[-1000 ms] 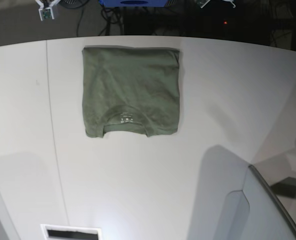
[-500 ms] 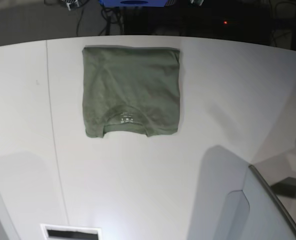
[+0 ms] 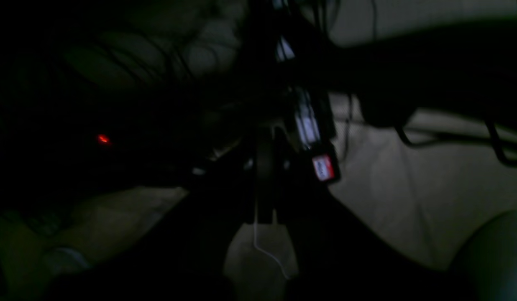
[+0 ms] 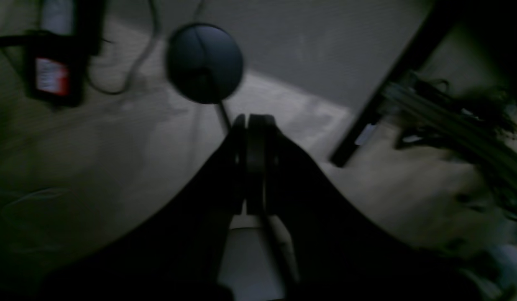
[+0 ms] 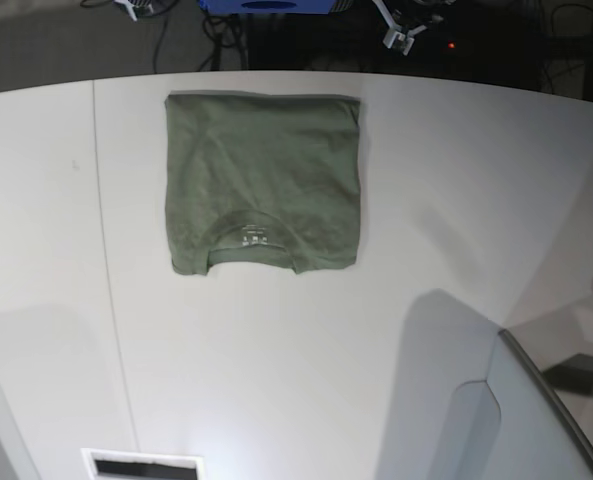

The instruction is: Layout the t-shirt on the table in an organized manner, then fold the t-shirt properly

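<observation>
The olive-green t-shirt (image 5: 263, 180) lies folded into a neat rectangle on the far middle of the white table (image 5: 426, 200), its collar and pale label facing the near side. Both arms are pulled back past the table's far edge, well away from the shirt. Only a white bit of the left gripper (image 5: 396, 36) shows at the top right of the base view, and a sliver of the right gripper (image 5: 129, 7) at the top left. In the left wrist view the left gripper (image 3: 264, 138) is shut and empty. In the right wrist view the right gripper (image 4: 246, 122) is likewise shut and holds nothing.
Behind the table are a blue box (image 5: 266, 5), cables and a red light (image 5: 451, 45). A grey panel (image 5: 536, 420) rises at the near right and a white slot (image 5: 141, 465) sits at the near edge. The right wrist view shows a dark round disc (image 4: 204, 62) and a cable bundle (image 4: 451, 121).
The right gripper has slid further out of the base view at the top left. The left gripper has dropped a little into view at the top right. The t-shirt has not moved.
</observation>
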